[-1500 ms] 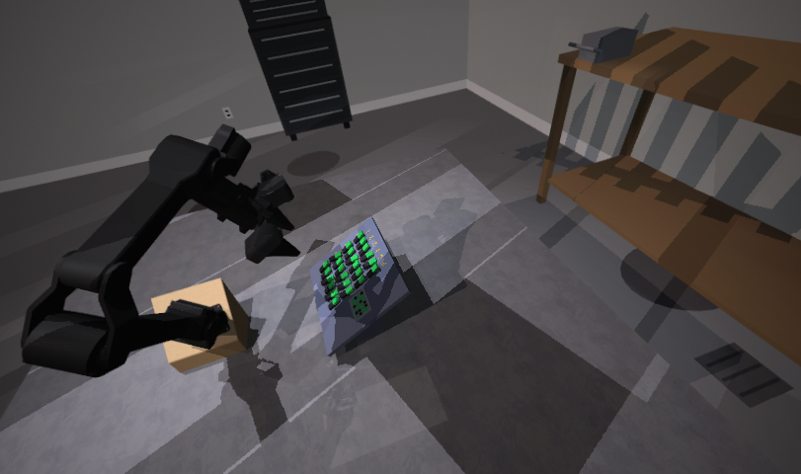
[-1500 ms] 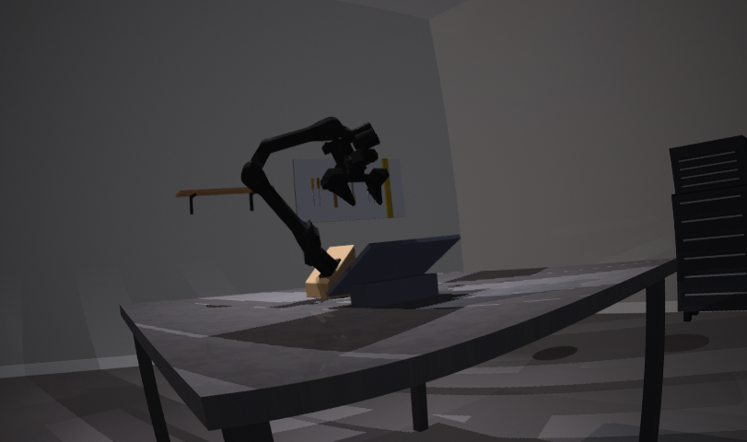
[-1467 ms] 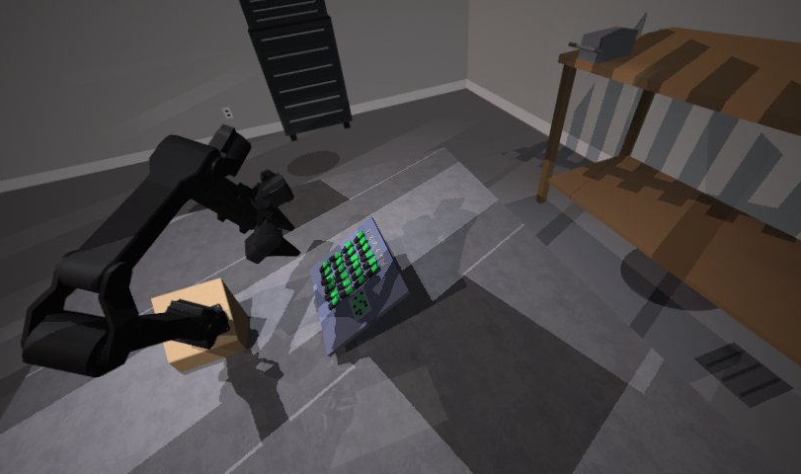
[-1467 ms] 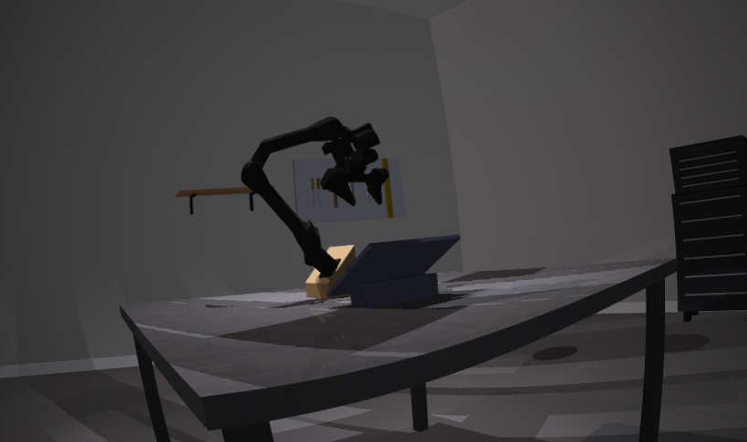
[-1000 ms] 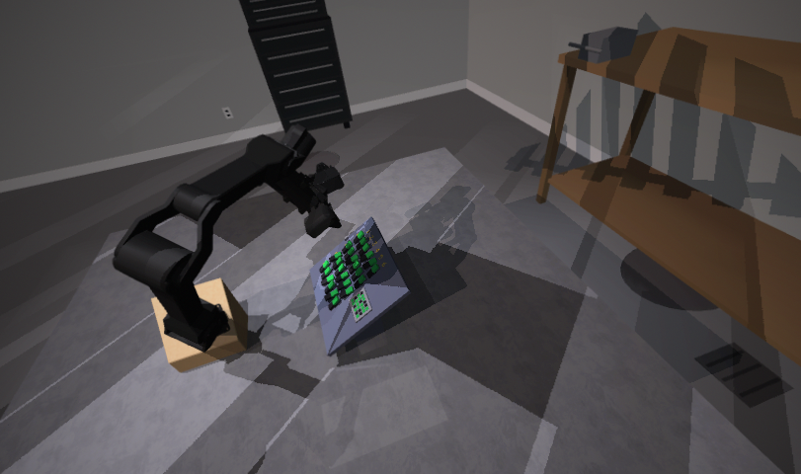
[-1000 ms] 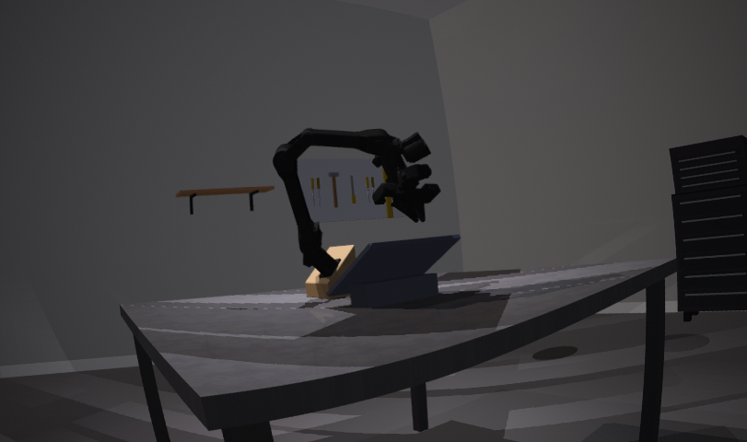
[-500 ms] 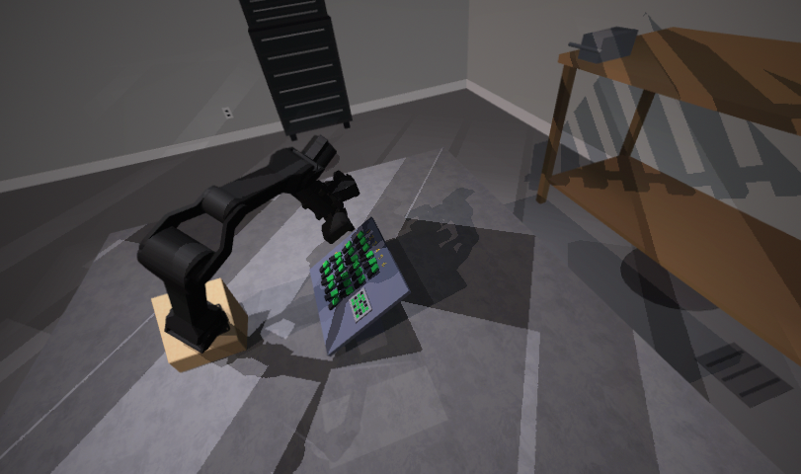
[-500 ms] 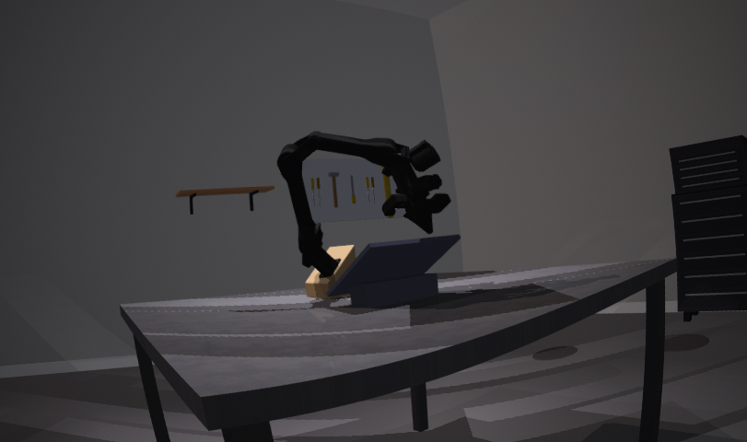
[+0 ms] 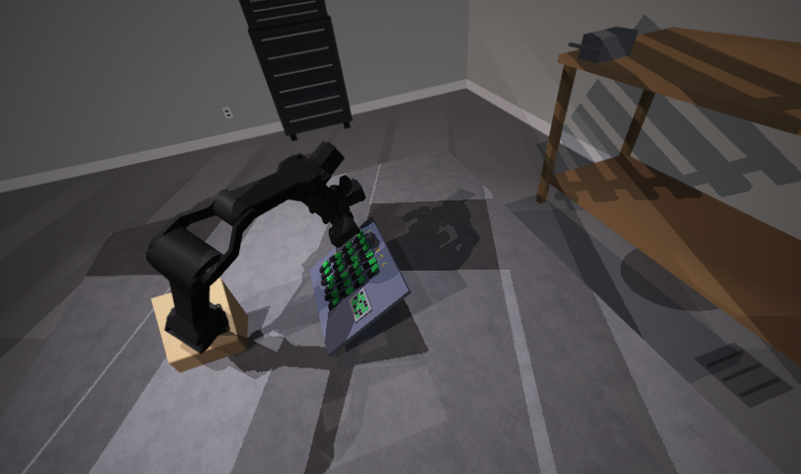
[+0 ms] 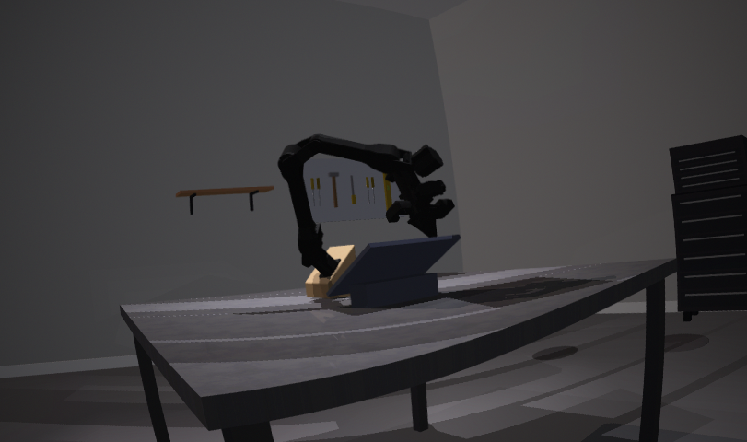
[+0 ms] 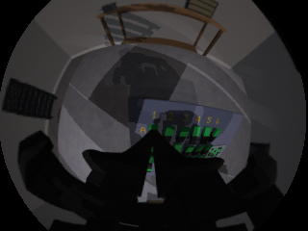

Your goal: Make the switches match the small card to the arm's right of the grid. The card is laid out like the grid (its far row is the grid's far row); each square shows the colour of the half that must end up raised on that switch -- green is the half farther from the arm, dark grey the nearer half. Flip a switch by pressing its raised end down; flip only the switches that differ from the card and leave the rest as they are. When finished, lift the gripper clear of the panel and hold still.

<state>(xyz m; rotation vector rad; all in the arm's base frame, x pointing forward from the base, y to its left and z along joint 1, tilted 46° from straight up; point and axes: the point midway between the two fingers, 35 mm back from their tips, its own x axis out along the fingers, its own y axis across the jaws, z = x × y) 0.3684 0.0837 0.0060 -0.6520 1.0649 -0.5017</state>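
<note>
Top cam high, ext low/far, wrist close; all share panel [image 9: 362,281].

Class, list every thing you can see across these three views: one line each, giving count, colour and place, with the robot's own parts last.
Panel: one, blue-grey, tilted on the table.
Switches: a grid, green and dark halves, on the panel.
Card: one, green and dark squares, beside the grid.
Table: one, dark grey.
Block: one, tan, under the arm's base.
Drawer cabinet: one, black, by the wall.
Workbench: one, brown.
Wall shelf: one, brown.
Tool board: one, pale, behind the arm.
Arm: one, black.
Pincer: one, black, shut, at the grid's far end.
</note>
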